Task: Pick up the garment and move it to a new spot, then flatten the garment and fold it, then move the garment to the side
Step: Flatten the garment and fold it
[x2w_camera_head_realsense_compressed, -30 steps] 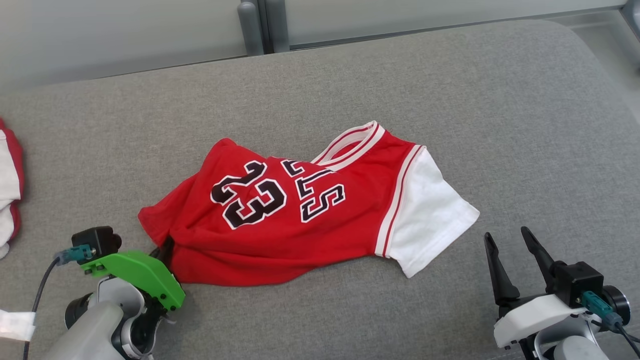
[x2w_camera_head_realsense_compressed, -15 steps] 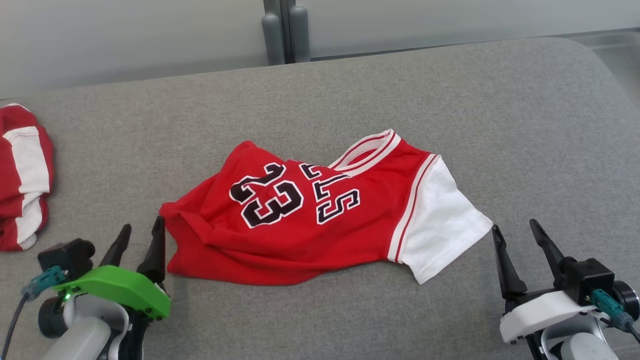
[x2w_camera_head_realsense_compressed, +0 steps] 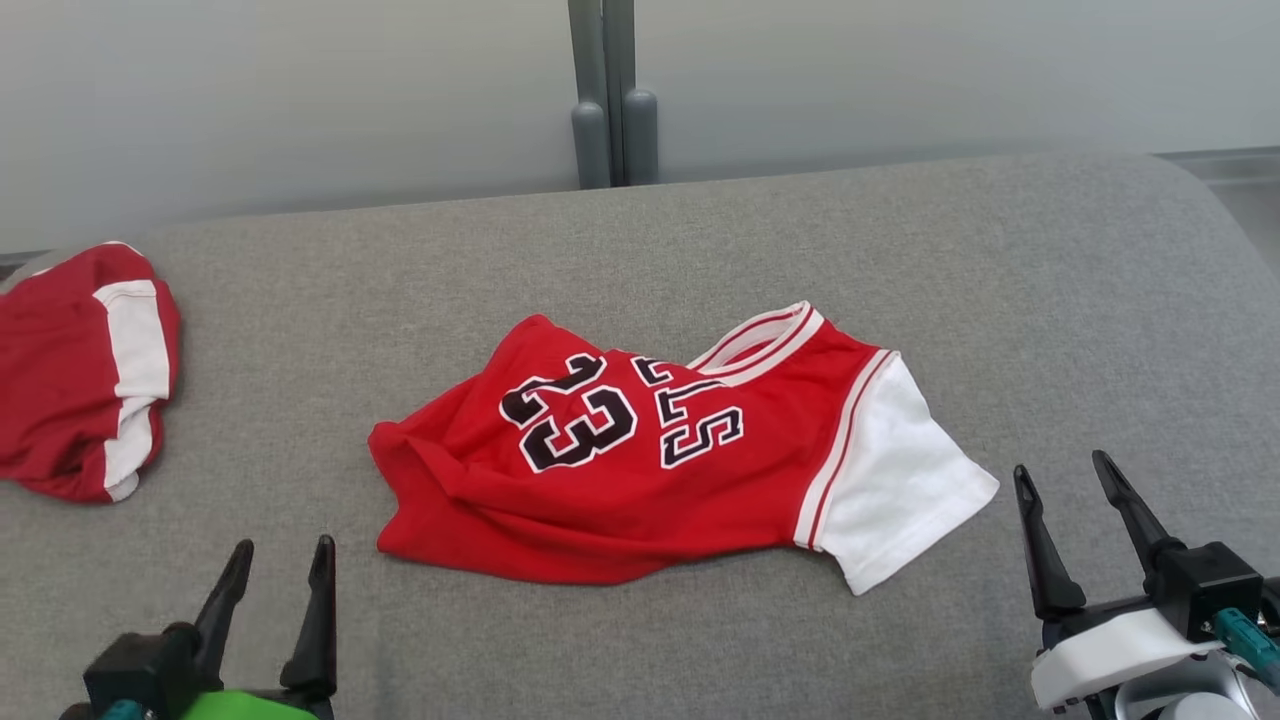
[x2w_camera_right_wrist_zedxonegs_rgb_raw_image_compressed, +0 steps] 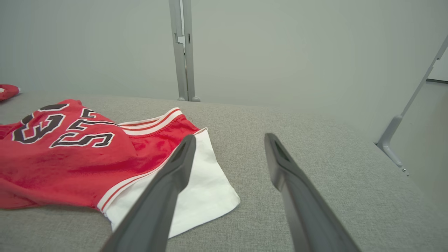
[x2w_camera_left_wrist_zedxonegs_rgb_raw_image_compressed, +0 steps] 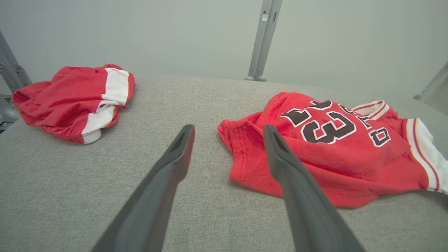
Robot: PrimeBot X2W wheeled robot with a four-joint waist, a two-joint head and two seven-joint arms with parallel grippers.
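- The garment (x2w_camera_head_realsense_compressed: 640, 460), a red jersey with black numerals and a white sleeve, is lying near the middle of the grey padded bench (x2w_camera_head_realsense_compressed: 900, 250). Its collar is pointing toward 1 o'clock in the head view and its white sleeve is trailing toward 4 o'clock.
- It is sitting rumpled: the end toward 8 o'clock is bunching into folds and the body is not lying flat.
- The left gripper (x2w_camera_head_realsense_compressed: 285, 543) is drawing back and up at 8 o'clock of the garment, fingers spread apart and holding nothing, just clear of the cloth's bunched corner.
- The right gripper (x2w_camera_head_realsense_compressed: 1060, 463) is waiting at 4 o'clock, fingers likewise spread and empty, just beside the white sleeve's hem without touching it.
- Judging from this, the flattening is looking like the step in hand. Nothing is being gripped, the cloth is not yet smooth, and folding and the move to the side are both remaining.
- A second red-and-white garment (x2w_camera_head_realsense_compressed: 80, 370) is resting bunched at 9 o'clock, well apart from the jersey.
- No container is playing a part here; both pieces are lying straight on the bench.
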